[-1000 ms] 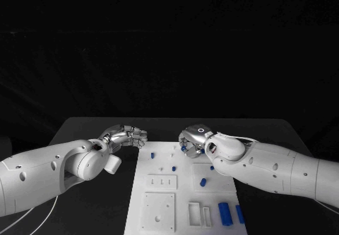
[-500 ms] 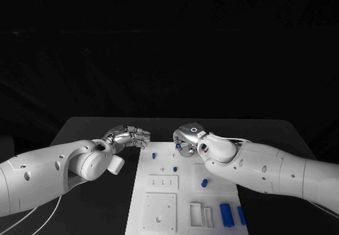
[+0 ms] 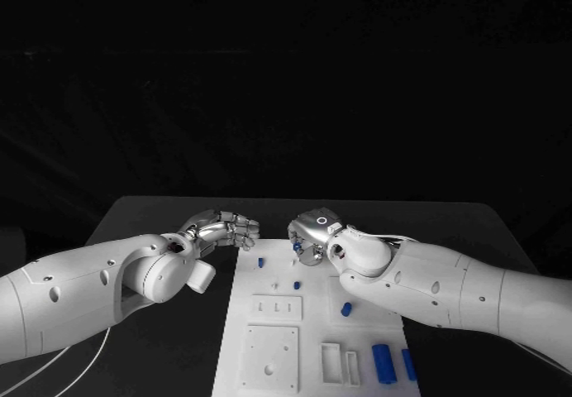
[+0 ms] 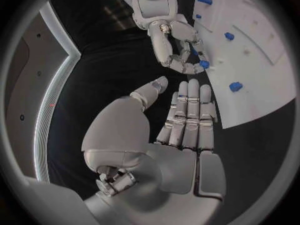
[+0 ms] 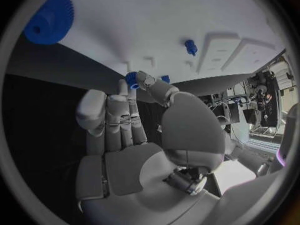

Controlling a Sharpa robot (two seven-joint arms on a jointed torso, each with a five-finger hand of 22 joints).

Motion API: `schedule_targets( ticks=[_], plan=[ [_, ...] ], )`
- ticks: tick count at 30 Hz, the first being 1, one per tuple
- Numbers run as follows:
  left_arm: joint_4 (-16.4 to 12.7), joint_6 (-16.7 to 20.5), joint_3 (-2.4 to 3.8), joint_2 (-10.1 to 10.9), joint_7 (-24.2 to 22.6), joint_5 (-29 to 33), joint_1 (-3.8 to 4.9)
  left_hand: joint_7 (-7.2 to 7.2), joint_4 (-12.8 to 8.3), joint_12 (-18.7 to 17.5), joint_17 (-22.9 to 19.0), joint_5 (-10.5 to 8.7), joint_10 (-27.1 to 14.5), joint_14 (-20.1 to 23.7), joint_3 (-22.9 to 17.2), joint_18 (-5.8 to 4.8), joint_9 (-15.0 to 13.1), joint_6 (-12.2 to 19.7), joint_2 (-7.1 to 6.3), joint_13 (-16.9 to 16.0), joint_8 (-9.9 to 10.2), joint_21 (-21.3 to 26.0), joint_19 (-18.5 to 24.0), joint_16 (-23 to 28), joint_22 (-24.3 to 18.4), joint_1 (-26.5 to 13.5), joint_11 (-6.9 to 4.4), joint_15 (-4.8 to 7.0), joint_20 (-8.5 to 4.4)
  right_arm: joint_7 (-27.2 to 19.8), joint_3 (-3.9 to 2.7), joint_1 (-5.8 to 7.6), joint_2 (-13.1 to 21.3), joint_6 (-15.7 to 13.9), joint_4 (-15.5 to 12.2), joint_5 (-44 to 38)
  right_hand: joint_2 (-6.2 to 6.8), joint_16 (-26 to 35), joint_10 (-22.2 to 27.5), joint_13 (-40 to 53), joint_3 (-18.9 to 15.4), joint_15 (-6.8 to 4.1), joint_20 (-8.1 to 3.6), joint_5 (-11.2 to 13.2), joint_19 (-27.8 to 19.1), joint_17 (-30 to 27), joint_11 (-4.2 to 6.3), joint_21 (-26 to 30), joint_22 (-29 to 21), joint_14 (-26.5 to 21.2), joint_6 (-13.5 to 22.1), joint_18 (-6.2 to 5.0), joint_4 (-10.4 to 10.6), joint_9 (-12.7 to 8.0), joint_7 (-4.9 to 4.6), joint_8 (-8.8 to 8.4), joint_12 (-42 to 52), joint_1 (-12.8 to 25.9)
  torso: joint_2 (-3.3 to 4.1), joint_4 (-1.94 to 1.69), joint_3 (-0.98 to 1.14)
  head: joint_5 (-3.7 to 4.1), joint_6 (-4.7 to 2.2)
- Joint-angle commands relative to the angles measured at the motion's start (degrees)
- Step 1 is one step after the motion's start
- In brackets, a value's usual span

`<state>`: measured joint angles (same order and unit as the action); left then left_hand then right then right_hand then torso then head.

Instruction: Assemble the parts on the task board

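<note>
The white task board (image 3: 272, 331) lies in the middle of the table. My right hand (image 3: 312, 238) is down at its far edge and pinches a small blue part (image 5: 131, 80) between thumb and a fingertip; the left wrist view shows the same part (image 4: 204, 64) in that hand (image 4: 174, 42). My left hand (image 3: 221, 229) is just off the board's far left corner; its fingers (image 4: 189, 116) lie side by side with the thumb apart, and it holds nothing. Small blue pegs (image 3: 261, 262) (image 3: 297, 285) stand in the board, and another part (image 3: 345, 309) sits further right.
Two longer blue parts (image 3: 382, 362) (image 3: 407, 364) lie at the board's near right corner. A blue gear (image 5: 49, 17) and a blue peg (image 5: 190, 46) sit on the board nearer to me than my right hand. Black table (image 3: 155, 215) surrounds the board.
My right hand has shifted a little to the left, toward the board's far edge, still pinching the blue part. The left hand has barely moved.
</note>
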<state>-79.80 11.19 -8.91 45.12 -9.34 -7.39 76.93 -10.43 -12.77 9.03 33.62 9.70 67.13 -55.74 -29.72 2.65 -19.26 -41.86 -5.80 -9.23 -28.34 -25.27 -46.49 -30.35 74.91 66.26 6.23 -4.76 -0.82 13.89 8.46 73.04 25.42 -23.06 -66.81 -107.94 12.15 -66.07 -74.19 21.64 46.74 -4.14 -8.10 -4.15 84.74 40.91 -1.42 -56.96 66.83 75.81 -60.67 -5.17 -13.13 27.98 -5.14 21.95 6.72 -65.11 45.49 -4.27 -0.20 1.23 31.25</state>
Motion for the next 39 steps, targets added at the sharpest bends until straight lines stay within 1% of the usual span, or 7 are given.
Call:
schedule_targets(
  ticks=[1,10,13,19,23,29,39],
  plan=[
    [-0.1,-0.7,0.08,-0.2,-0.3,-0.4,0.14,-0.42,-0.2,-0.4,0.0,0.22,0.3,0.3,-0.3,0.84,-0.1,0.1,0.23,-0.1,0.3,-0.2,0.2,-0.3,1.2,-0.5,0.31,0.0,-0.16,0.6,0.0,-0.14,-0.2,0.2,0.4,-1.0,0.14,-0.3,-2.2,0.0,0.4,-0.63,-0.94,0.3,0.9,-0.1,-0.23,-0.3,0.1,-0.6,-0.6,-9.83,0.0,0.1,-0.28,0.12,0.0,-0.2,-0.02,0.04,-0.02,-0.16,0.07],
    [0.0,-0.8,0.09,-0.4,-0.4,-0.5,0.25,-0.43,-0.2,-0.4,0.0,0.25,0.3,0.3,-0.3,0.84,-0.1,0.1,0.21,-0.1,0.4,-0.2,0.2,-0.3,1.2,-0.5,0.32,0.0,-0.16,1.1,0.01,-0.39,-1.0,1.4,1.1,-1.0,0.11,-0.3,-2.2,0.0,0.4,-0.62,-0.95,0.3,0.9,-0.1,-0.24,-0.3,0.1,-0.6,-0.6,-9.82,0.1,0.1,-0.3,0.06,-0.1,-0.2,0.03,0.06,-0.06,-0.38,-0.09],
    [-0.1,-0.8,0.09,-0.3,-0.3,-0.5,0.3,-0.43,-0.2,-0.4,0.0,0.26,0.3,0.3,-0.3,0.83,-0.1,0.1,0.21,-0.1,0.4,-0.2,0.2,-0.3,1.2,-0.5,0.32,0.0,-0.16,1.2,0.02,-0.44,-1.2,1.8,1.5,-1.0,0.12,-0.3,-2.2,0.0,0.5,-0.62,-0.95,0.3,0.9,-0.1,-0.24,-0.3,0.1,-0.6,-0.5,-9.83,0.1,0.1,-0.31,0.04,-0.1,-0.2,0.05,0.04,-0.07,-0.05,-0.11],
    [-0.1,-0.8,0.1,-0.3,-0.3,-0.5,0.46,-0.44,-0.2,-0.5,0.0,0.27,0.3,0.3,-0.3,0.83,-0.1,0.1,0.2,-0.1,0.4,-0.2,0.2,-0.3,1.2,-0.6,0.32,-0.01,-0.15,1.3,0.02,-0.72,-1.7,1.7,2.3,-1.0,0.14,-0.3,-2.2,0.1,0.6,-0.61,-0.96,0.1,0.8,-0.2,-0.25,-0.3,0.1,-0.6,-0.5,-9.83,0.1,0.1,-0.34,-0.03,-0.2,-0.2,0.08,0.13,-0.01,-0.34,0.09],
    [-0.2,-0.8,0.11,-0.2,-0.3,-0.5,0.51,-0.44,-0.2,-0.5,0.0,0.28,0.3,0.3,-0.3,0.83,-0.1,0.1,0.21,-0.1,0.4,-0.3,0.2,-0.3,1.2,-0.6,0.33,-0.01,-0.15,2.0,0.03,-0.84,-2.2,2.1,3.2,-0.8,0.19,-0.3,-2.1,0.1,0.6,-0.59,-0.95,0.1,0.8,-0.2,-0.27,-0.3,0.1,-0.7,-0.5,-9.83,0.1,0.1,-0.36,-0.08,-0.2,-0.1,0.07,0.09,-0.06,-0.42,0.07],
    [-0.3,-0.9,0.11,-0.2,-0.3,-0.6,0.54,-0.44,-0.2,-0.5,0.0,0.28,0.3,0.3,-0.4,0.83,-0.1,0.1,0.2,-0.1,0.4,-0.3,0.2,-0.3,1.2,-0.6,0.33,-0.01,-0.15,1.7,0.04,-0.98,-2.5,2.0,4.1,-0.4,0.24,-0.3,-2.0,0.1,0.7,-0.55,-0.94,0.1,0.7,-0.3,-0.31,-0.2,0.1,-0.7,-0.4,-9.83,0.1,0.1,-0.4,-0.19,-0.3,-0.1,0.06,0.16,0.0,-0.55,-0.01],
    [-0.3,-0.9,0.11,-0.2,-0.3,-0.6,0.62,-0.44,-0.3,-0.6,-0.1,0.28,0.3,0.3,-0.4,0.83,-0.2,0.1,0.19,-0.2,0.4,-0.3,0.3,-0.3,1.2,-0.7,0.33,-0.01,-0.15,1.1,0.05,-1.01,-2.8,2.0,4.4,0.8,0.55,-0.2,-1.8,0.3,0.9,-0.4,-0.76,0.4,0.4,-0.6,-0.47,-0.1,0.1,-0.9,-0.1,-9.83,0.3,0.0,-0.53,-0.49,-0.7,0.0,0.09,0.13,-0.03,-0.58,0.05]
  ],
)
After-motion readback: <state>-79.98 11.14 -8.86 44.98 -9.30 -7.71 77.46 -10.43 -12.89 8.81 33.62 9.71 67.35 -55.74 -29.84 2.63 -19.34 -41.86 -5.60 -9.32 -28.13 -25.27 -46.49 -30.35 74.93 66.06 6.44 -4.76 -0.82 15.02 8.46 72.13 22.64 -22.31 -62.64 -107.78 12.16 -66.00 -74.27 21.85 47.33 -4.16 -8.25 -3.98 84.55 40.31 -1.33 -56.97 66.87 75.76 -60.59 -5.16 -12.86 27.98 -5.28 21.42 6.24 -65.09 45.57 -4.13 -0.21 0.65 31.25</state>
